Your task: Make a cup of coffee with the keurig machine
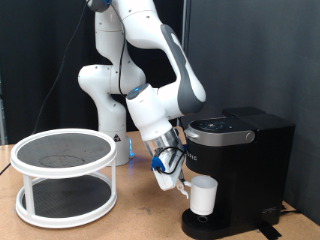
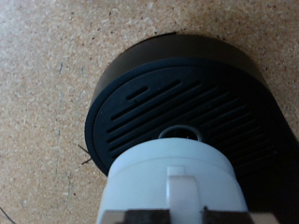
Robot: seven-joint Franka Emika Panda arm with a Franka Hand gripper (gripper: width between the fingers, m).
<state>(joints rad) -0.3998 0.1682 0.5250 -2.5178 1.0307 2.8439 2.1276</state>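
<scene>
The cup (image 1: 204, 196) is a white mug that hangs upright over the round drip tray (image 1: 208, 224) of the black keurig machine (image 1: 250, 150), under its brew head. My gripper (image 1: 181, 184) is on the exterior view's left of the cup and is shut on its handle side. In the wrist view the cup (image 2: 173, 173) fills the lower middle, with its handle (image 2: 180, 191) running towards my fingers, and the slotted black drip tray (image 2: 177, 93) lies beyond it. I cannot tell whether the cup touches the tray. The machine's lid is down.
A white two-tier round rack (image 1: 65, 175) stands on the cork-topped table (image 1: 140, 215) at the exterior view's left. The arm's white base (image 1: 105, 95) rises behind it, in front of a black curtain. A thin cable runs along the table by the rack.
</scene>
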